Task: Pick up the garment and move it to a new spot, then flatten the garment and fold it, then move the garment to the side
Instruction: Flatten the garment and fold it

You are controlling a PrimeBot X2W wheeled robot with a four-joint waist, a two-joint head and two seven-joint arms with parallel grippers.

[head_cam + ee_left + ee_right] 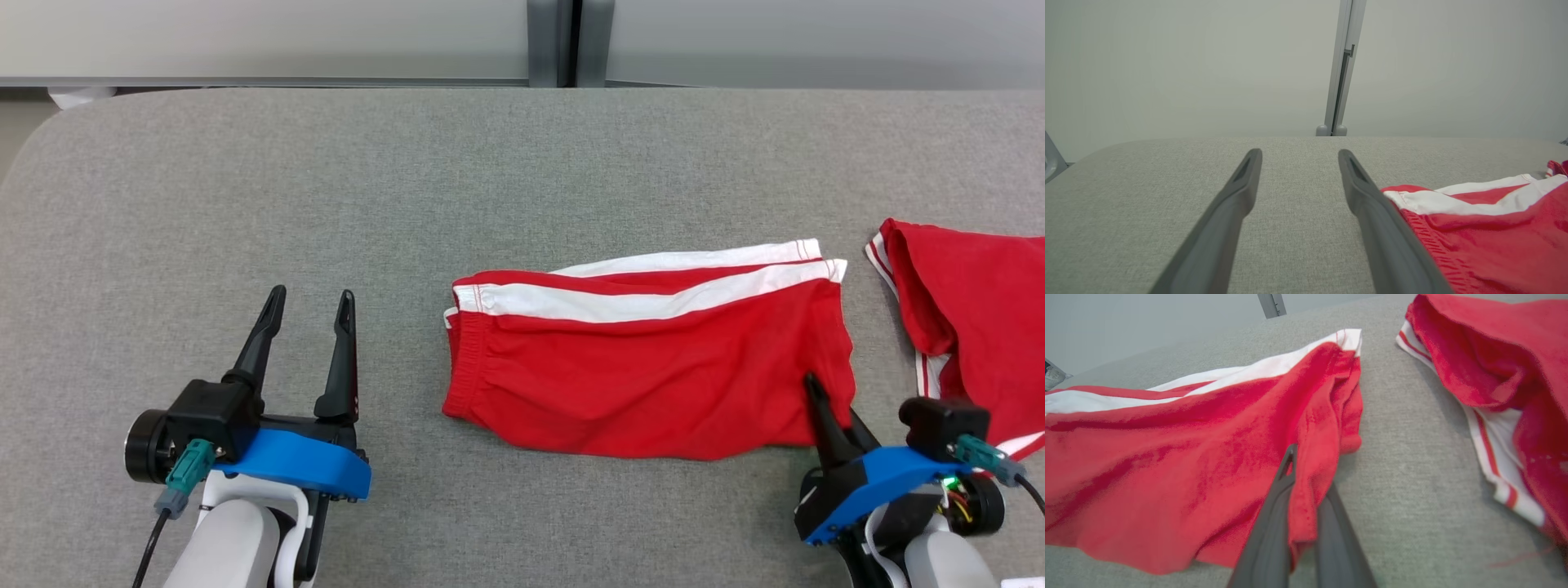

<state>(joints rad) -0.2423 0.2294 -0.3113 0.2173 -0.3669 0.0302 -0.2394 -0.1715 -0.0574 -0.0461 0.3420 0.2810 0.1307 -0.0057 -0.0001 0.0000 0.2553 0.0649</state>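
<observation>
Folded red shorts (645, 367) with white side stripes lie mid-table (326, 180), the right gripper (820, 400) clamped on their near right corner. The right wrist view shows what the head view hides: a fold of hem pinched between the dark fingers (1274, 514). The left gripper (312, 300) sits wide open and holding nothing, left of the shorts; its wrist view shows the gathered waistband (1425, 241) just beside one finger. A second red garment (971, 327) lies at the table's right edge.
</observation>
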